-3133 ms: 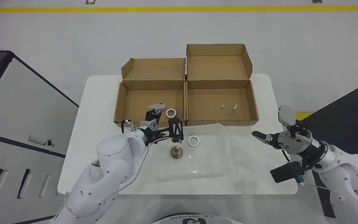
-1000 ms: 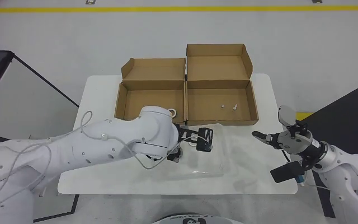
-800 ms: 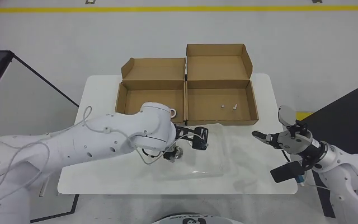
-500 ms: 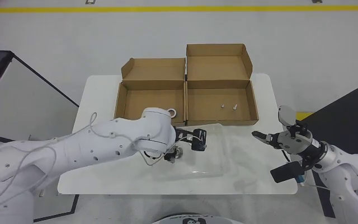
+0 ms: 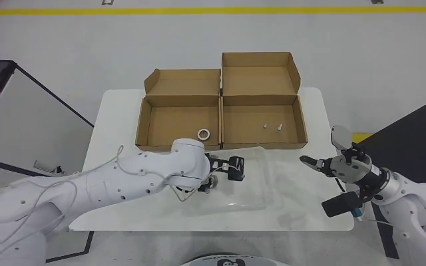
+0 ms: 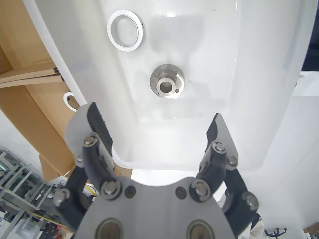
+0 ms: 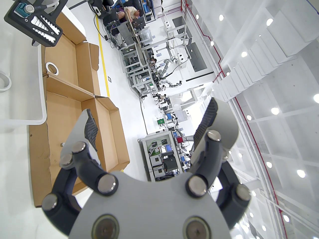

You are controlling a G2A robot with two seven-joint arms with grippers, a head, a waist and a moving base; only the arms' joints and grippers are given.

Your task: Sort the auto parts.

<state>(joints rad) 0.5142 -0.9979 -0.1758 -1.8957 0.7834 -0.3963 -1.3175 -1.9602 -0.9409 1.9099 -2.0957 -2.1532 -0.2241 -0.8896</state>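
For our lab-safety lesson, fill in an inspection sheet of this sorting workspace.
Surface: white table.
Job's things: white ring in left box; two small pins in right box; second ring and metal hub in clear tray.
Clutter: nothing seen.
Grippers: left gripper open above the tray; right gripper open near the table's right edge.
Cables: thin cable along the left arm.
Surroundings: yellow floor line beyond the table.

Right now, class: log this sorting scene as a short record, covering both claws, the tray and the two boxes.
Left claw: open, empty, above the clear tray
Right claw: open, empty, by the table's right edge
Tray contents: metal ring and flanged hub, apart
Left box: one white ring
Right box: two small pale parts
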